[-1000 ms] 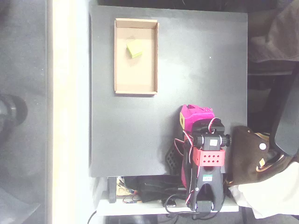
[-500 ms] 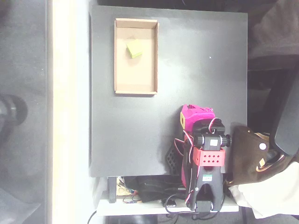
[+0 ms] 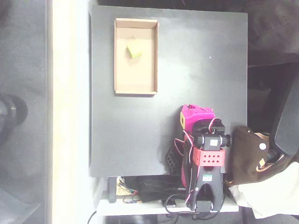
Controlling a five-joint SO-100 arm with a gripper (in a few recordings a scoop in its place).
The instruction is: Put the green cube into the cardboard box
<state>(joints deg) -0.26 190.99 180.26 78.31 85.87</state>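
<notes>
One green cube (image 3: pixel 133 50) was seen lying inside the cardboard box (image 3: pixel 120 70). The task was judged complete; no further move was called for. The gripper (image 3: pixel 189 115), folded back, could not be read as open or closed.

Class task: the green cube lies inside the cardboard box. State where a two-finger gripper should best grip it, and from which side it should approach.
Probably from straight above, closing on two opposite side faces of the green cube. The cardboard box walls block a sideways approach, and the cube sits turned relative to them, so the wrist should rotate to match its faces.
</notes>
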